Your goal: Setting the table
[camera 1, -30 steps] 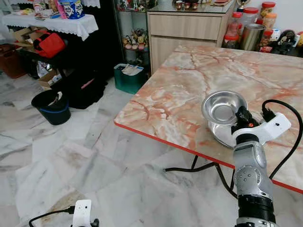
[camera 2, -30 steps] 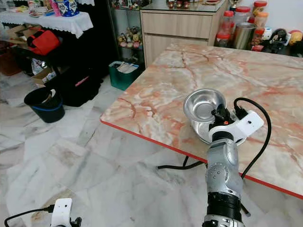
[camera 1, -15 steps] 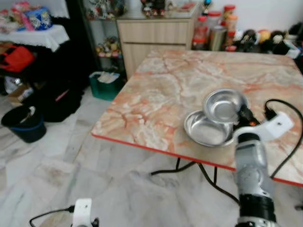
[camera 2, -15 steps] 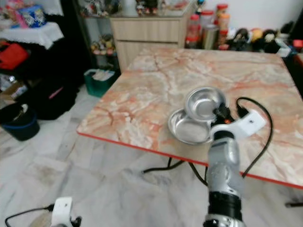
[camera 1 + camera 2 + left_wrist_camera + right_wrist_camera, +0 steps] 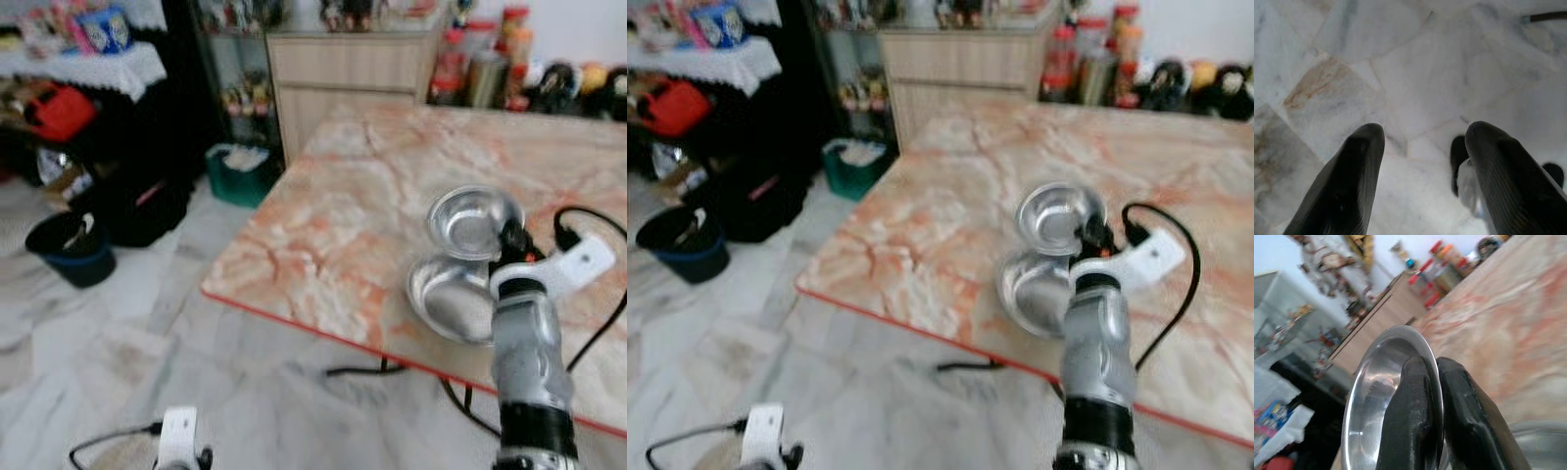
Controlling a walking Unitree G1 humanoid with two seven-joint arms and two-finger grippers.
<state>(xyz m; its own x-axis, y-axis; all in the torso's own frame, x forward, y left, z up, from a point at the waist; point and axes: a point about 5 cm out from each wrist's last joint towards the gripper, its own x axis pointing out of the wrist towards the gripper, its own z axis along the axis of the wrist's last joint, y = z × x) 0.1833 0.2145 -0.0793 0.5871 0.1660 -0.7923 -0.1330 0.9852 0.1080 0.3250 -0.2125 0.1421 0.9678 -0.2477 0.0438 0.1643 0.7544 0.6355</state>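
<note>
Your right gripper (image 5: 510,238) has its fingers pinched tight on the rim of the upper bowl (image 5: 470,221), holding it tilted just above a second bowl (image 5: 449,295) that sits near the front edge of the marble table (image 5: 343,206). Carry it clear of the lower one before you level and lower it. Your left gripper (image 5: 1420,161) hangs idle over the floor, fingers apart
</note>
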